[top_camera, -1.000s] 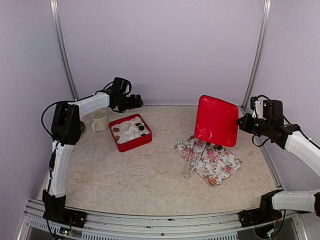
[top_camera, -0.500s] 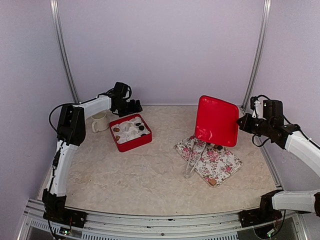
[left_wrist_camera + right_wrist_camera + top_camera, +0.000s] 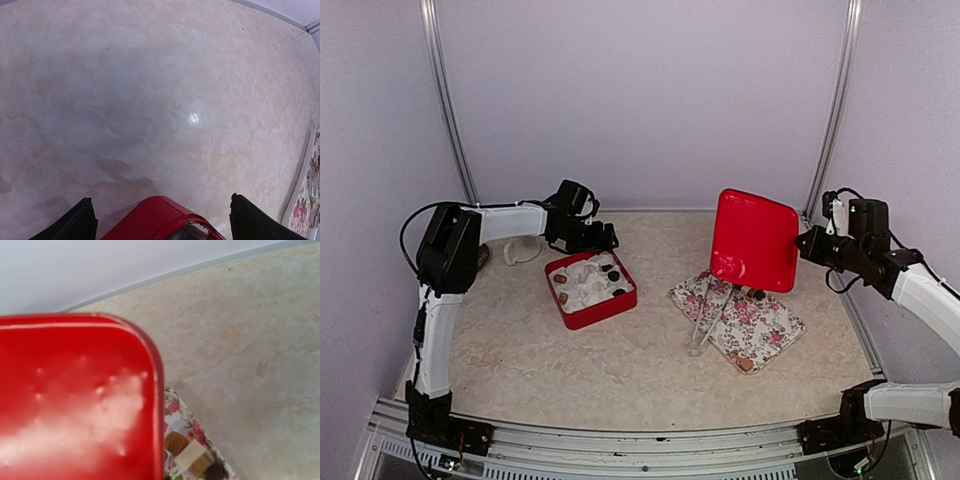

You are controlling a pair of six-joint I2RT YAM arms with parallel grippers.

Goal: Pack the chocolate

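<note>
Several pieces of chocolate (image 3: 586,281), dark, tan and white, lie on the white liner of the red box (image 3: 601,313) at the back left. My left gripper (image 3: 606,240) is at the box's far corner. In the left wrist view that red corner (image 3: 155,218) sits between the wide-open jaws, which are pushing the box along. More chocolate (image 3: 176,442) lies on the floral tray (image 3: 772,330). One piece (image 3: 746,364) is at the tray's near corner. My right gripper (image 3: 804,245) is shut on the right edge of the red lid (image 3: 753,240), held upright over the tray.
A cream mug (image 3: 523,250) stands behind the left arm, partly hidden. A clear pair of tongs (image 3: 701,328) lies across the floral tray's left edge. Walls and two metal posts close the back of the table.
The red box has slid toward the front right and turned a little, and my left gripper has moved right with it. The right arm and lid have not moved.
</note>
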